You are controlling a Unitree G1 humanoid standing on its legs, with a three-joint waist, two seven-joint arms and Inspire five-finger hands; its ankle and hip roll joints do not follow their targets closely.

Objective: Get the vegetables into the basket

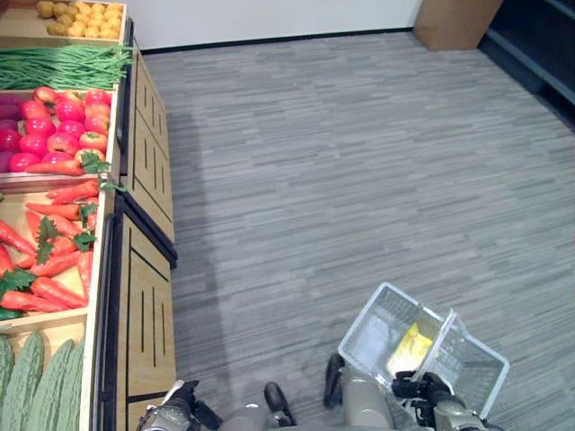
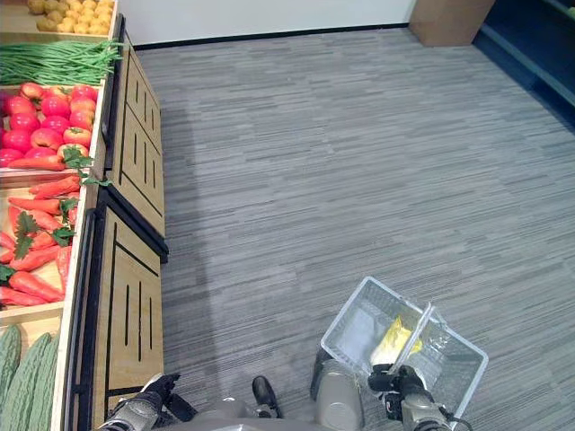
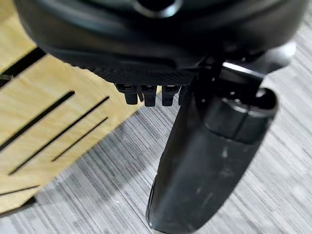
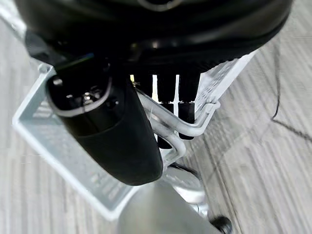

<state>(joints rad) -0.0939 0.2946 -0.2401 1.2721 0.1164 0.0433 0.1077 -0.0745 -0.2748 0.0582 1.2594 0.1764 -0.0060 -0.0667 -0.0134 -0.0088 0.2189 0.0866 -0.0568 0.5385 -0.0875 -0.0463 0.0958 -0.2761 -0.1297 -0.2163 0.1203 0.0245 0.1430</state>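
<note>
1. At far left, a wooden produce stand (image 1: 148,296) ran along the robot's left side. Its bins held, from far to near, small yellow potatoes (image 1: 81,18), green beans (image 1: 63,65), red tomatoes (image 1: 54,126), carrots (image 1: 49,242) with leafy tops, and bitter gourds (image 1: 36,382) nearest the robot.

2. The carrots lay mostly crosswise in their bin, long axes pointing roughly toward and away from the aisle. The gourds stood lengthwise along the stand.

3. The left hand (image 3: 146,95) hung low beside the stand's slotted front panel (image 3: 53,131), fingers short and loosely relaxed, holding nothing. It was the hand nearer the vegetables, which lay up and to its left on the stand's top, with the gourd bin closest.

4. Grey carpeted floor (image 1: 359,162) lay between stand and basket.

5. At right, the right hand (image 4: 168,105) had its fingers curled round the plastic handle (image 4: 195,129) of a light grey plastic shopping basket (image 1: 377,328), carried at the robot's right side, well apart from the stand.

6. A yellow item (image 1: 411,346) already lay in the basket; what it was could not be told.

7. Judged from this, any pick fell to the left hand, reaching up over the stand's edge and then across the body to the basket.
</note>
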